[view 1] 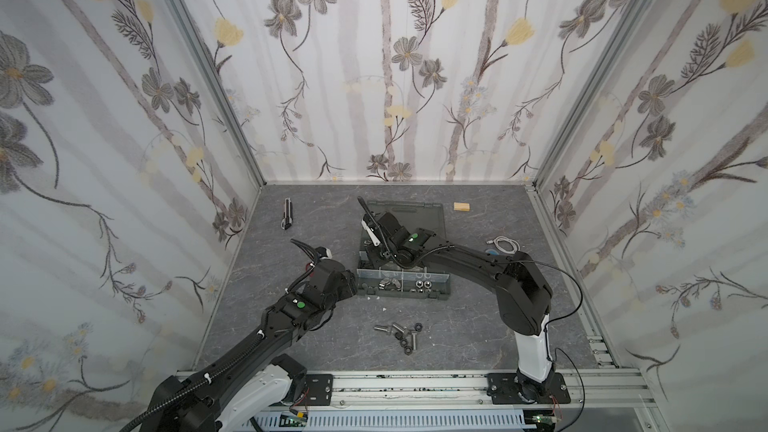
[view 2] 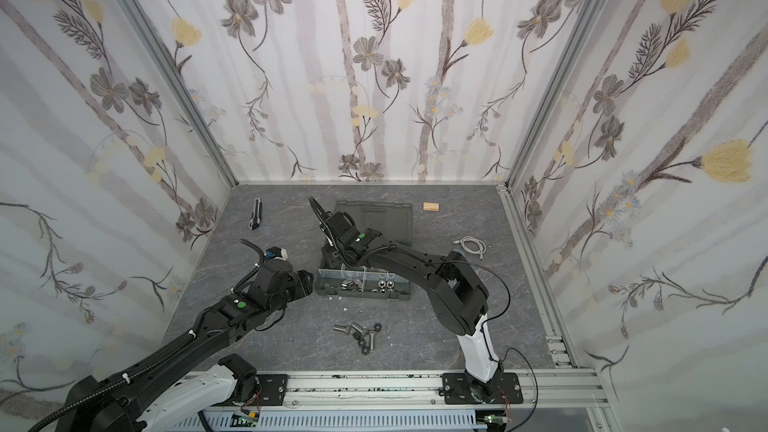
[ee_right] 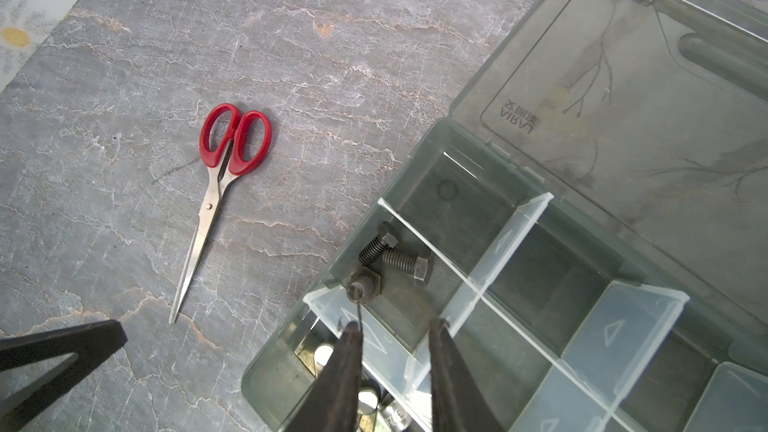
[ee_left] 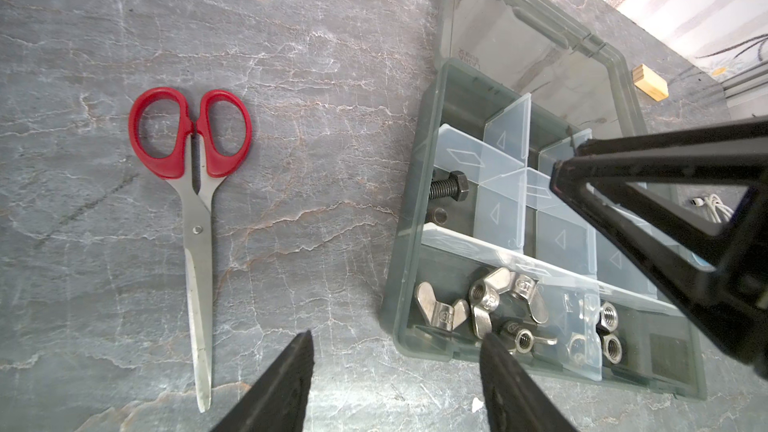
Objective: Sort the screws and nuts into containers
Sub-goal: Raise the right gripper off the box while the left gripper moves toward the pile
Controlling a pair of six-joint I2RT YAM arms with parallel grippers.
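Observation:
The dark grey organizer case (view 1: 446, 289) (view 2: 409, 289) lies open mid-table, its containers split by pale dividers. My right gripper (ee_right: 397, 324) hovers open over a far-left compartment holding three black screws (ee_right: 390, 259), with nothing between its fingers. My left gripper (ee_left: 397, 335) (view 1: 352, 281) is open and empty at the case's near-left corner. Silver wing nuts (ee_left: 478, 301) fill the front-left compartment, and silver hex nuts (ee_left: 609, 326) sit in the one beside it. A loose pile of silver screws and black nuts (view 1: 401, 334) (view 2: 361, 334) lies on the table in front of the case.
Red-handled scissors (ee_left: 191, 160) (ee_right: 232, 147) lie left of the case. A utility knife (view 1: 286, 214) is at the back left. A wooden block (view 1: 462, 206) and a white cable (view 1: 505, 244) are at the back right. The case lid (view 1: 415, 214) lies flat behind it.

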